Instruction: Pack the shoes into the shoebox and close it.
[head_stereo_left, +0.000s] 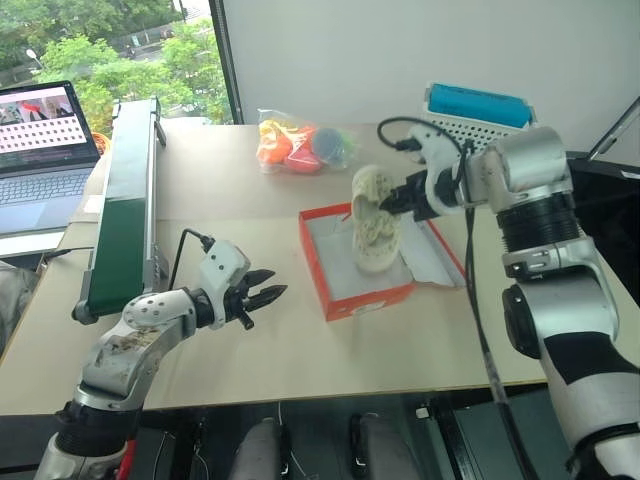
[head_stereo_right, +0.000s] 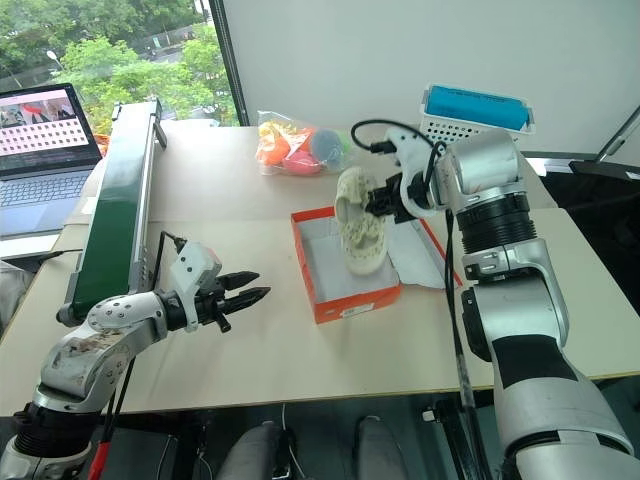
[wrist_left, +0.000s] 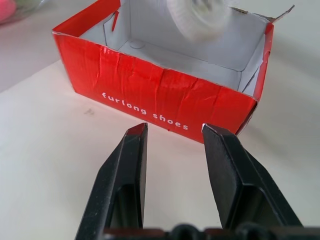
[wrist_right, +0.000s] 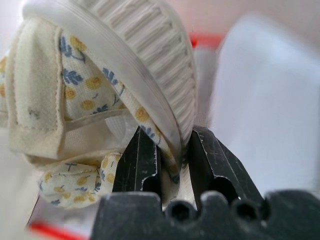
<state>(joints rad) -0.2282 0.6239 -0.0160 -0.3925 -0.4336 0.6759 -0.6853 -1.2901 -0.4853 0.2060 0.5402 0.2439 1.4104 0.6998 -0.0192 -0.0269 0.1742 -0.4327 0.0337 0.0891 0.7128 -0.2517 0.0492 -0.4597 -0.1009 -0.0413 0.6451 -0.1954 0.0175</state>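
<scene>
The red-orange shoebox (head_stereo_left: 345, 300) lies open in the middle of the table, its lid and white tissue (head_stereo_left: 436, 255) spread flat to the right. My right gripper (head_stereo_left: 396, 200) is shut on the rim of a cream-white shoe (head_stereo_left: 371, 190) with a ribbed sole and flowered lining (wrist_right: 90, 85), which hangs tilted over the box. Its lower end reaches down over the box. My left gripper (head_stereo_left: 264, 294) hovers left of the box, open and holding nothing, and points at the box's lettered side (wrist_left: 150, 107).
A clear bag of orange and blue toys (head_stereo_left: 300, 146) lies behind the box. A white perforated basket with a blue top (head_stereo_left: 478, 116) stands at the back right. A green conveyor (head_stereo_left: 125, 205) runs along the left, with a laptop (head_stereo_left: 40, 150) beyond it.
</scene>
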